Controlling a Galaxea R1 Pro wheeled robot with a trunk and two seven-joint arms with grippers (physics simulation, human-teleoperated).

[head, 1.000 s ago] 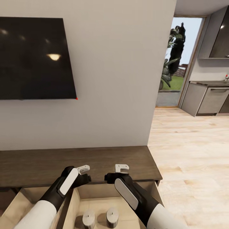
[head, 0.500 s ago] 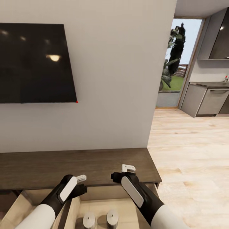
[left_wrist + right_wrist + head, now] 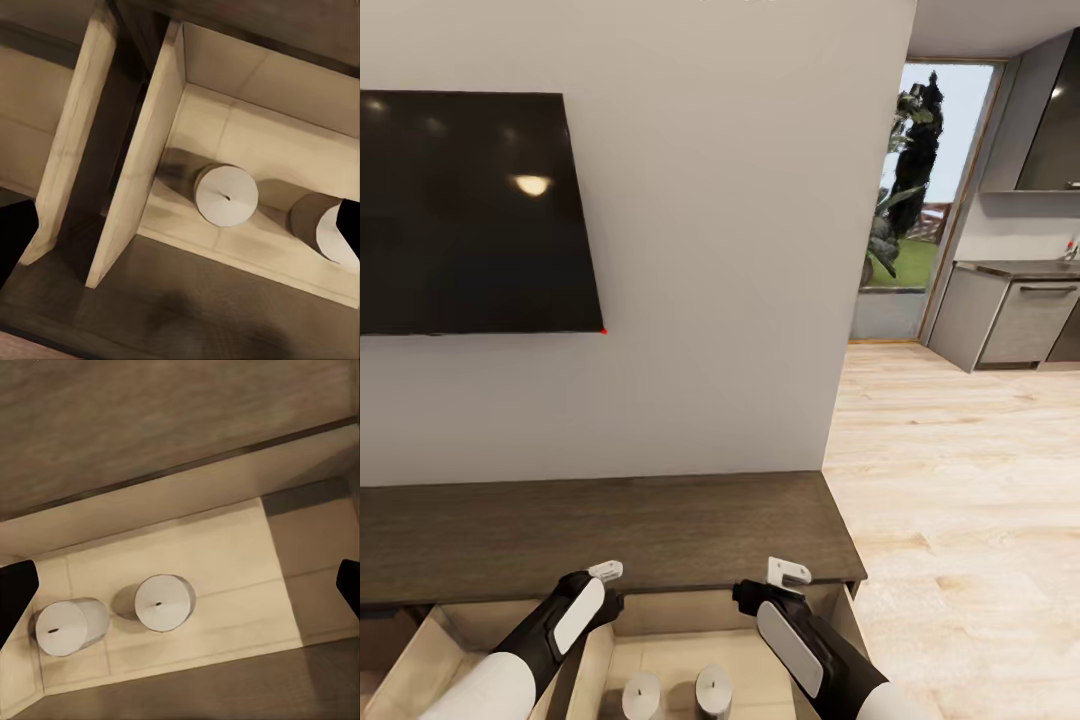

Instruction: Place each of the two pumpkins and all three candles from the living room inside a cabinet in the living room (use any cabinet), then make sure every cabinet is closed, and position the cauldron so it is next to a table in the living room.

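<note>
Two short cream cylindrical candles [image 3: 677, 692] are seen standing side by side, apart, in an open light-wood drawer [image 3: 830, 625] of the long dark-brown wood cabinet [image 3: 660, 525]. The left gripper [image 3: 606, 572] and right gripper [image 3: 788, 572] are held above the drawer, both with fingers spread apart.

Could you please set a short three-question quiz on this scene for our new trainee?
1. True or false: the candles stand upright in the open drawer.
2. How many candles are in that drawer?
3. What hangs on the wall above the cabinet? A) mirror B) TV C) shelf

Key: 1 true. 2 two. 3 B.
</note>
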